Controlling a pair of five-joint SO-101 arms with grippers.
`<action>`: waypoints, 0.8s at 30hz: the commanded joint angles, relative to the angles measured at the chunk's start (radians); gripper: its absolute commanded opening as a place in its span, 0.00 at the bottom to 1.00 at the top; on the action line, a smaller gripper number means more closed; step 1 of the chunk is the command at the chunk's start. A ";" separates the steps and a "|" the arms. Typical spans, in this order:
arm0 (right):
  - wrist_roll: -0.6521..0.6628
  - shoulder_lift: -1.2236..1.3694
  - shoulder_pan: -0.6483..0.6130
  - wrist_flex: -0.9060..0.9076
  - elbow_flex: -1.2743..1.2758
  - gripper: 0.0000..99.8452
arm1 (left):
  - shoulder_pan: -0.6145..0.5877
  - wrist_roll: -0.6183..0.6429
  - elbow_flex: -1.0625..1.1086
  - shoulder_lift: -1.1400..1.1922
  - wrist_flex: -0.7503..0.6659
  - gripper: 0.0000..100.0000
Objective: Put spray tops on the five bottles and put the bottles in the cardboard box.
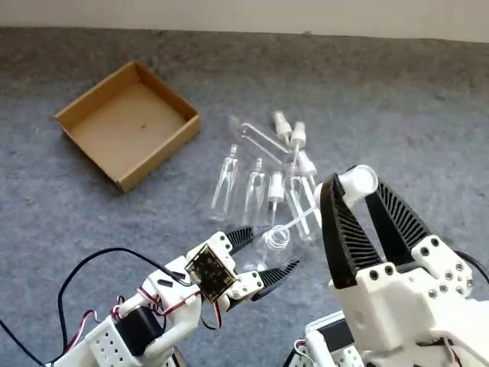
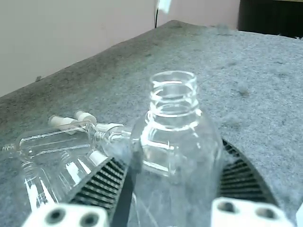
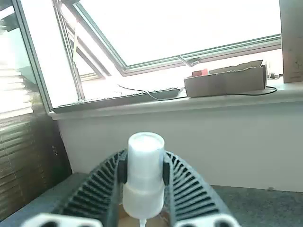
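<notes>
The right gripper [image 1: 353, 185] is closest, raised high, its black fingers clamped on a white spray top [image 1: 359, 180]. Beside it, the left gripper [image 1: 262, 256] has its fingers closed on either side of a clear open-necked bottle [image 1: 275, 238], low over the grey carpet [image 1: 397, 99]. Just beyond lie the other clear bottles [image 1: 224, 180] and loose spray tops [image 1: 298, 136], clustered together. The cardboard box [image 1: 157, 167] sits well apart from them, on the left arm's side.

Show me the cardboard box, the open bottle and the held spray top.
cardboard box [image 1: 130, 126], high view, its bare floor.
open bottle [image 2: 173, 94], left wrist view, threaded neck.
spray top [image 3: 144, 163], right wrist view, white body.
</notes>
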 commanded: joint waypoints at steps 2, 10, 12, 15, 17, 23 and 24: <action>0.000 -0.001 0.033 -0.030 0.015 0.01 | 0.008 -0.008 0.021 -0.005 0.005 0.10; 0.000 -0.004 0.039 -0.016 0.094 0.01 | 0.008 -0.008 0.021 -0.005 0.005 0.10; 0.000 -0.004 0.039 -0.016 0.116 0.01 | 0.008 -0.008 0.021 -0.007 0.005 0.10; 0.009 -0.004 0.039 -0.016 0.137 0.01 | 0.008 -0.008 0.021 -0.007 0.005 0.10; 0.058 -0.004 0.039 -0.008 0.139 0.01 | 0.008 -0.008 0.021 -0.007 0.005 0.10; 0.098 -0.004 0.036 0.015 0.191 0.01 | 0.008 -0.009 0.021 -0.007 -0.002 0.10; 0.098 -0.004 0.033 0.028 0.203 0.01 | 0.008 -0.009 0.021 -0.007 -0.002 0.10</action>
